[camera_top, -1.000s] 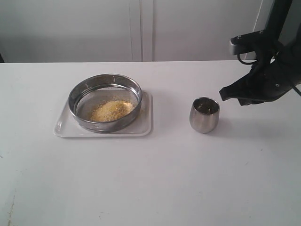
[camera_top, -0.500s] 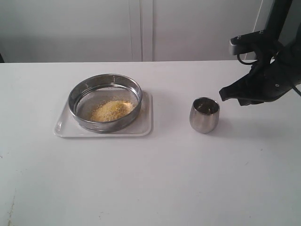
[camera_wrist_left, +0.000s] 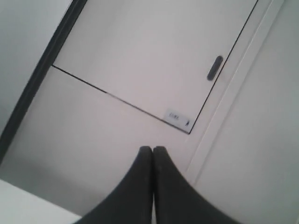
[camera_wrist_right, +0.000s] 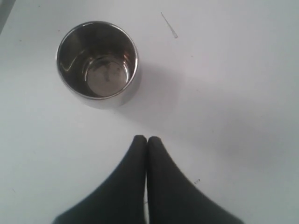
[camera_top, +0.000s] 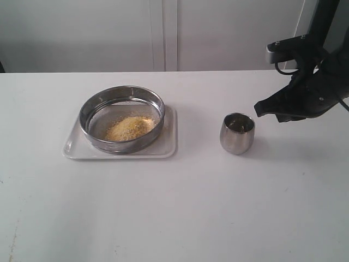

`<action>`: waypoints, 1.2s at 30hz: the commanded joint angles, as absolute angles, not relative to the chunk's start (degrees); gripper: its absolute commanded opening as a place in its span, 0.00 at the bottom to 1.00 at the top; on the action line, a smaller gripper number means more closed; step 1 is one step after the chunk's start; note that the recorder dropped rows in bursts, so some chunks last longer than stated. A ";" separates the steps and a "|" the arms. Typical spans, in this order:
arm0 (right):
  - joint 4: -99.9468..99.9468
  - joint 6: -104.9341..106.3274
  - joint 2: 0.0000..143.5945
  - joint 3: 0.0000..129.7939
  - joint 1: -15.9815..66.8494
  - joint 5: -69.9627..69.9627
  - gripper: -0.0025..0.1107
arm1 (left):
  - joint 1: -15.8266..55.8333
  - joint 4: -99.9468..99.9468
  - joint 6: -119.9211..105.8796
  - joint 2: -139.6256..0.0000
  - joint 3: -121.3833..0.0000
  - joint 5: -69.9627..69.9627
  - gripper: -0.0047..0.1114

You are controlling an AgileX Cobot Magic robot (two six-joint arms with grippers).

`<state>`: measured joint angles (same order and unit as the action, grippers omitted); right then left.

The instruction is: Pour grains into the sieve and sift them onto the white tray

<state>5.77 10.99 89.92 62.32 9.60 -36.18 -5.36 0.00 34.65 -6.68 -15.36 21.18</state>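
Observation:
The sieve [camera_top: 121, 119], a wide shallow steel ring, rests on the white tray [camera_top: 73, 150] at the left of the table. A golden-yellow heap of grains [camera_top: 130, 127] lies on its mesh. A small steel cup [camera_top: 237, 132] stands upright to the right of the tray; its inside [camera_wrist_right: 98, 60] looks nearly empty. My right gripper [camera_top: 257, 109] hangs shut and empty just right of the cup, its fingertips [camera_wrist_right: 139, 140] a short way off the cup's rim. My left gripper [camera_wrist_left: 152, 149] is shut with nothing held; it faces a pale wall and is out of the exterior view.
The white table [camera_top: 180, 207] stretches wide in front of the tray and cup. A pale cabinet wall [camera_top: 163, 33] stands behind the table's far edge. The right arm's dark body [camera_top: 313, 82] hangs over the table's right side.

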 commanded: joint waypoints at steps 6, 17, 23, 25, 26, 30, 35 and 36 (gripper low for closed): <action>5.69 10.72 89.78 62.60 9.13 -35.65 0.02 | -5.48 -0.48 9.49 -29.49 -30.87 -3.93 0.04; 5.69 10.72 89.78 62.60 9.13 -35.65 0.02 | -5.48 15.09 -13.04 -55.39 -48.65 -33.88 0.04; 5.69 10.72 89.78 62.60 9.13 -35.65 0.02 | -5.48 22.96 -18.47 -66.61 -56.71 -39.42 0.04; 5.69 10.72 89.78 62.60 9.13 -35.65 0.02 | -5.22 23.97 -19.78 -69.50 -58.53 -38.66 0.04; 5.69 10.72 89.78 62.60 9.13 -35.65 0.02 | -4.82 23.97 -20.17 -70.69 -59.31 -38.67 0.04; 5.69 10.72 89.78 62.60 9.13 -35.65 0.02 | -1.56 22.95 -20.44 -77.66 -64.05 -40.14 0.04; 5.69 10.72 89.78 62.60 9.13 -35.65 0.02 | 2.07 19.19 -20.35 -86.56 -70.90 -39.42 0.04; 5.69 10.72 89.78 62.60 9.13 -35.65 0.02 | 2.86 18.65 -19.94 -88.21 -72.73 -39.20 0.04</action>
